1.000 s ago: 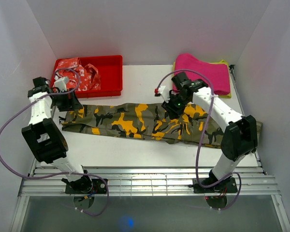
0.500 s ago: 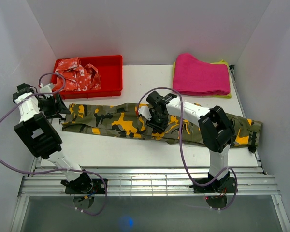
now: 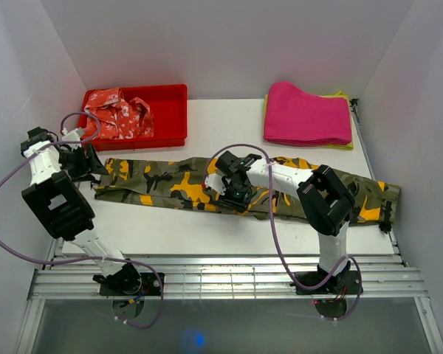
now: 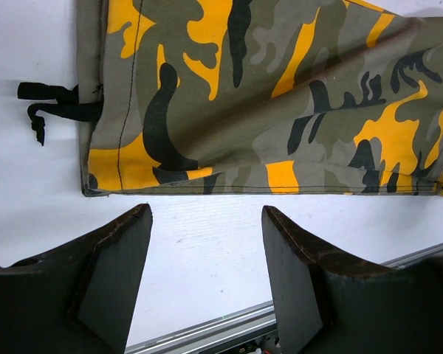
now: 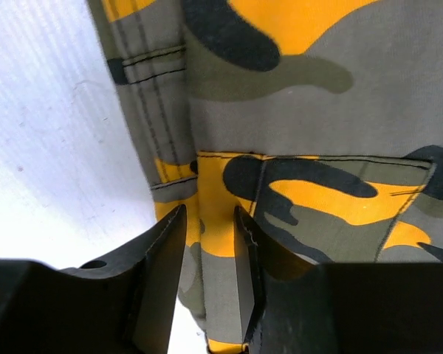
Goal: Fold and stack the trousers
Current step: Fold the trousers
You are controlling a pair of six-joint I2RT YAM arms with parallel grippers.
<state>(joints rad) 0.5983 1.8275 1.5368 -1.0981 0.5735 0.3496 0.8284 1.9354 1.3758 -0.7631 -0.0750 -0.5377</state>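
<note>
The camouflage trousers (image 3: 162,181) lie stretched flat across the table from left to right. My left gripper (image 3: 88,164) hovers just off their left end. In the left wrist view it (image 4: 207,217) stands open over bare white table, the trousers' hem (image 4: 266,96) just beyond the fingertips. My right gripper (image 3: 232,193) is down on the middle of the trousers, by their near edge. In the right wrist view its (image 5: 210,217) jaws stand a narrow way apart, with flat orange and olive cloth (image 5: 317,110) under and between them, nothing pinched.
A red bin (image 3: 170,92) at the back left holds a red-and-white garment (image 3: 118,110). Folded pink cloth (image 3: 306,110) lies at the back right on a yellow cloth (image 3: 345,144). A black drawstring (image 4: 52,107) trails off the hem. Metal rails (image 3: 221,269) run along the near edge.
My right arm swung left and nearer, from right of centre to the trousers' middle. My left gripper drew left off the trouser end. Both jaws kept their width.
</note>
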